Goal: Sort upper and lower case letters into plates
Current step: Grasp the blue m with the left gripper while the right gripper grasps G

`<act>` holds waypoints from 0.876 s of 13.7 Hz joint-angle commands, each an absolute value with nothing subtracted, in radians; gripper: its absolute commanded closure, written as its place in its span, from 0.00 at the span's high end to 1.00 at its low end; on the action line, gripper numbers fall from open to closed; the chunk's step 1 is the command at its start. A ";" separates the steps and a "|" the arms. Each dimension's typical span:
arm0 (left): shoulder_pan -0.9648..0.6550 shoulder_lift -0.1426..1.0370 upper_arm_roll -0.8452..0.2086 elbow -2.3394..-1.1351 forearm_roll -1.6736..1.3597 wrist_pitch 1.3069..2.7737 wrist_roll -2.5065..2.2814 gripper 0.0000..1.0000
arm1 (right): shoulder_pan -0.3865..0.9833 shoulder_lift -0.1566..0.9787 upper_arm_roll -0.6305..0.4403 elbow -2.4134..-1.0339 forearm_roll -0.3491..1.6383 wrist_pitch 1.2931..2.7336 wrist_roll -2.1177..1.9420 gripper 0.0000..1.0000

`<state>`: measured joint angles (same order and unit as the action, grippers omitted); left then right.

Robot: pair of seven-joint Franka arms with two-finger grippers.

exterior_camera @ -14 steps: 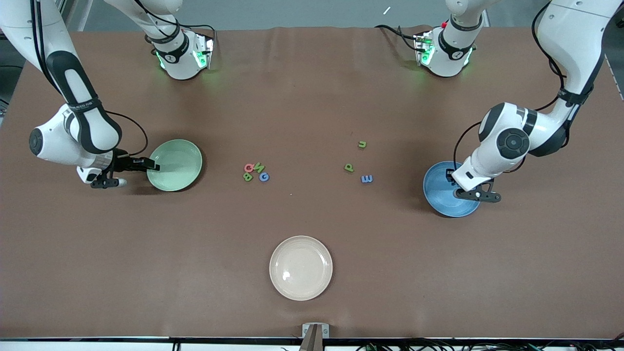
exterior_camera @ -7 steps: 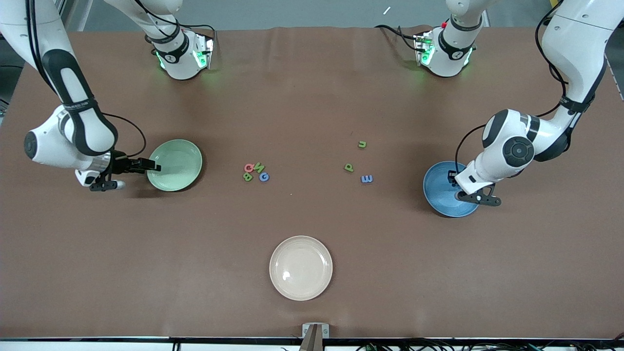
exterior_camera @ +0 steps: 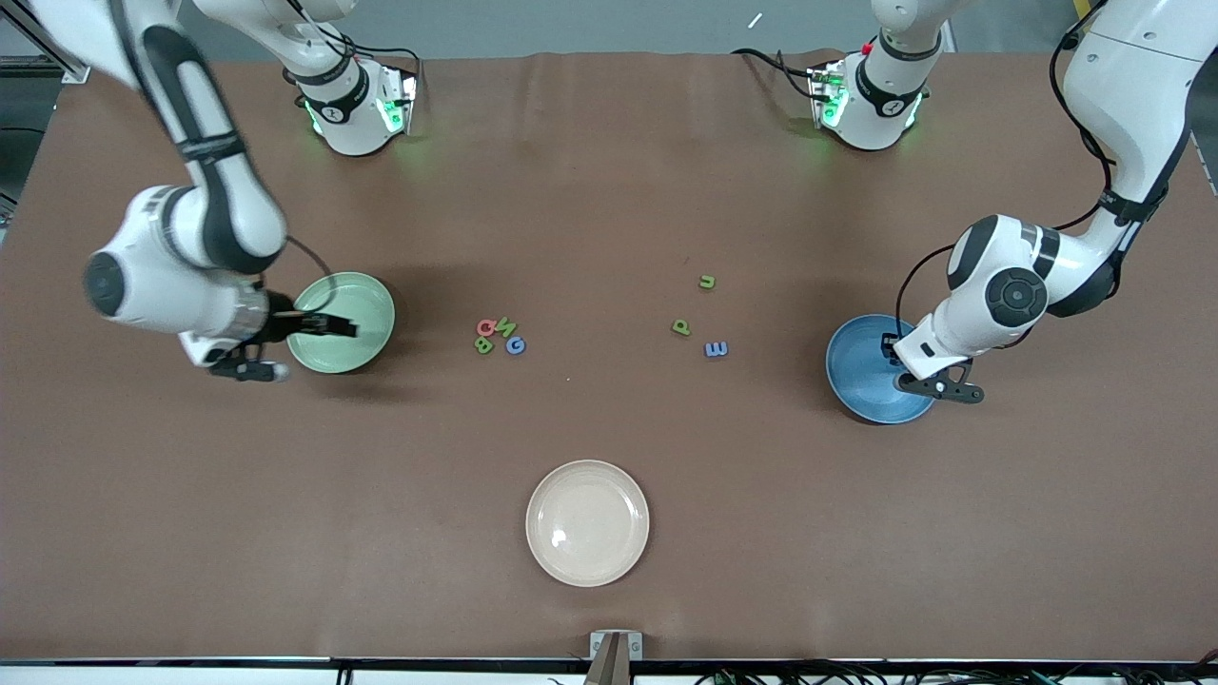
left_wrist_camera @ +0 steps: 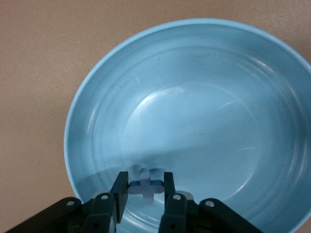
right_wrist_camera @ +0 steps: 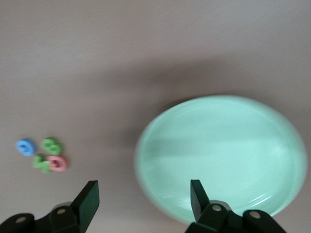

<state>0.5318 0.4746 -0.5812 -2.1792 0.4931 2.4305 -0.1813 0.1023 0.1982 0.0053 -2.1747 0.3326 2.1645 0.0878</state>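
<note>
Front view shows both plates bare: my left gripper point(left_wrist_camera: 143, 194) pinches a small blue letter point(left_wrist_camera: 144, 185) over the blue plate point(exterior_camera: 856, 376), my right gripper point(right_wrist_camera: 144, 200) gapes empty above the mint plate point(exterior_camera: 357, 314), and seven letters point(exterior_camera: 500, 336) wait mid-table between them.
</note>
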 commanded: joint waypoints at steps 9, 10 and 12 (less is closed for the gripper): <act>0.534 0.417 -0.721 -2.126 0.499 2.277 -0.257 1.00 | 0.578 0.296 -0.009 -2.233 0.313 2.577 0.733 0.80; 0.537 0.417 -0.771 -2.111 0.485 2.242 -0.317 1.00 | 0.586 0.310 -0.009 -2.238 0.313 2.601 0.741 0.79; 0.529 0.426 -0.843 -2.097 0.462 2.227 -0.462 1.00 | 0.610 0.357 -0.009 -2.238 0.313 2.679 0.755 0.76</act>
